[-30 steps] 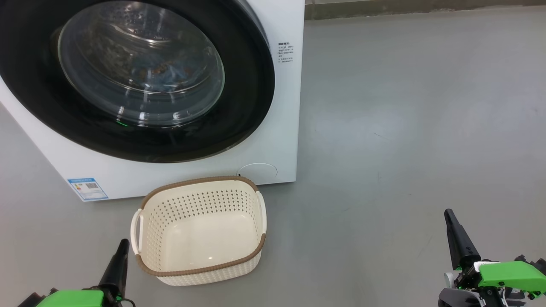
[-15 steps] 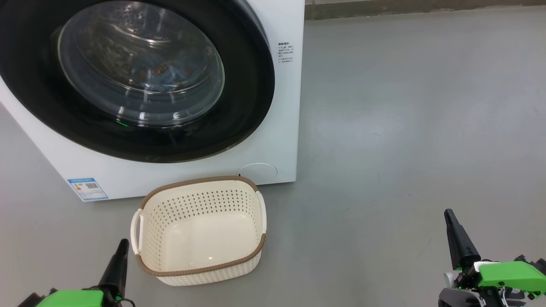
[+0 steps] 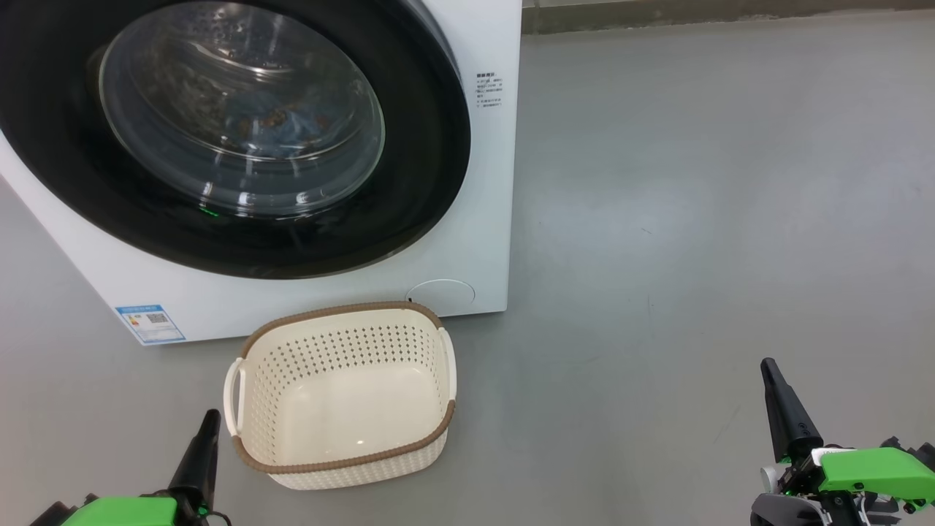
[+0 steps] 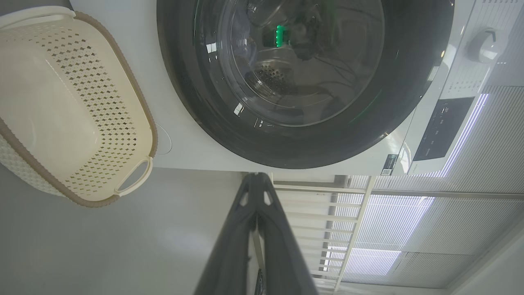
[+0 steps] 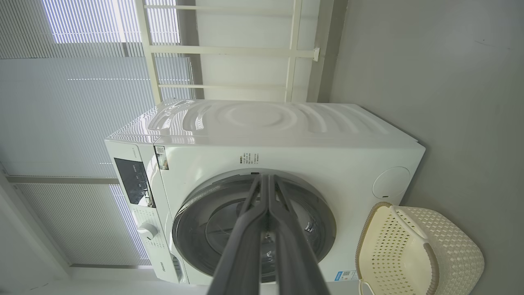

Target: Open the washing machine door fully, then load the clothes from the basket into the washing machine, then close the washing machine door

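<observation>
The white washing machine [image 3: 467, 219] [image 5: 286, 135] stands at the upper left with its round black-rimmed door [image 3: 241, 139] [image 4: 303, 78] [image 5: 196, 213] shut flat against the front. Through the glass, blue clothes [image 3: 285, 124] lie in the drum. In front of the machine the cream basket [image 3: 343, 394] [image 4: 69, 110] [image 5: 417, 254] sits on the floor with nothing inside. My left gripper [image 3: 208, 424] [image 4: 256, 180] is shut, low at the basket's left side. My right gripper [image 3: 768, 369] [image 5: 265, 180] is shut, far to the right over bare floor.
Grey floor [image 3: 694, 219] stretches wide to the right of the machine. A wall base [image 3: 730, 14] runs along the far edge. Window blinds and a white railing [image 5: 229, 49] stand behind the machine.
</observation>
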{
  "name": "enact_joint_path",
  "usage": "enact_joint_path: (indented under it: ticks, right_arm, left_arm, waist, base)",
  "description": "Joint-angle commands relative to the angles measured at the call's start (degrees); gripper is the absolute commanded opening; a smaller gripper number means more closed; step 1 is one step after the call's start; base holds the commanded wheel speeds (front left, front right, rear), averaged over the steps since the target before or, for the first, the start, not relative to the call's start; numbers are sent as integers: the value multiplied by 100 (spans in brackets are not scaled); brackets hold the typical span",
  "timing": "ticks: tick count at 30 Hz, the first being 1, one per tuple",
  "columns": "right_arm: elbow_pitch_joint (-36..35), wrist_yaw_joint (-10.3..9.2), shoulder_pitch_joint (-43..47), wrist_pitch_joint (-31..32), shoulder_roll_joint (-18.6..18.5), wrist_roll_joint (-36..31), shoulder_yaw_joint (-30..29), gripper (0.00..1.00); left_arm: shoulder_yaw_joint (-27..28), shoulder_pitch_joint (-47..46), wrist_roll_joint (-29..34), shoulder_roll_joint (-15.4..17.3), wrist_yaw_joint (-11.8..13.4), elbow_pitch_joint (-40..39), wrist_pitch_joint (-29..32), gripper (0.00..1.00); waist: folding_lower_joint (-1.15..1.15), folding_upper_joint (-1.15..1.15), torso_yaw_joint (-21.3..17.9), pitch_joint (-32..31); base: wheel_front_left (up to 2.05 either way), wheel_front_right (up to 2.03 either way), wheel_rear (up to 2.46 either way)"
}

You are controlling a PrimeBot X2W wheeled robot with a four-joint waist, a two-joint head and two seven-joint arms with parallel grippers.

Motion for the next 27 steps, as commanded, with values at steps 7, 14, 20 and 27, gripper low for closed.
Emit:
enact_joint_path:
  ticks: [7, 14, 20, 27]
  right_arm:
    - [-174, 10, -60, 43, -45, 62, 132, 0]
    - [-174, 10, -60, 43, -45, 62, 132, 0]
    - [-174, 10, -60, 43, -45, 62, 132, 0]
    - [-174, 10, -60, 43, -45, 62, 132, 0]
  left_arm:
    - [203, -238, -14, 84, -17, -155, 34, 0]
    - [204, -238, -12, 83, -17, -155, 35, 0]
    - [206, -239, -11, 82, -17, -155, 37, 0]
    - [207, -239, -10, 81, -17, -154, 38, 0]
  waist:
    - [0, 0, 0, 0]
    - [0, 0, 0, 0]
    - [0, 0, 0, 0]
    - [0, 0, 0, 0]
  base:
    - [0, 0, 0]
    - [0, 0, 0]
    - [0, 0, 0]
    - [0, 0, 0]
